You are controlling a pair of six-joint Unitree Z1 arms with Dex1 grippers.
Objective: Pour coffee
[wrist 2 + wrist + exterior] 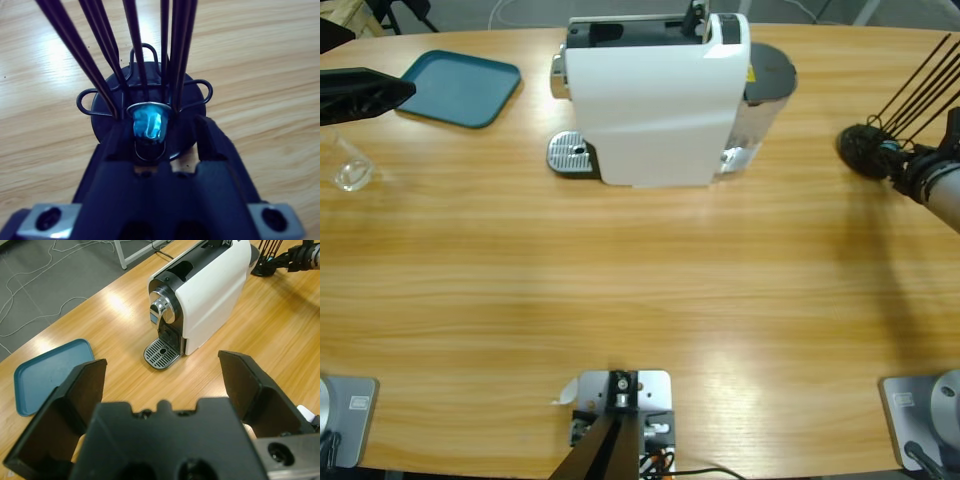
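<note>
A white coffee machine [655,100] stands at the back middle of the table, its spout over a round metal drip grate [570,155]. No coffee shows in any view. My left gripper [162,365] hangs open and empty above the table's left end, facing the coffee machine [210,290] and its grate [161,352]. A clear glass [352,170] stands just below the left gripper [390,92]. My right gripper [160,125] is open at the foot of a black wire capsule rack [150,100], one jaw on each side of a blue capsule [148,122].
A teal tray [460,88] lies at the back left, between the left gripper and the machine. The capsule rack [865,150] stands at the right, its wires rising toward the upper right corner. The right arm [935,190] comes in from the right edge.
</note>
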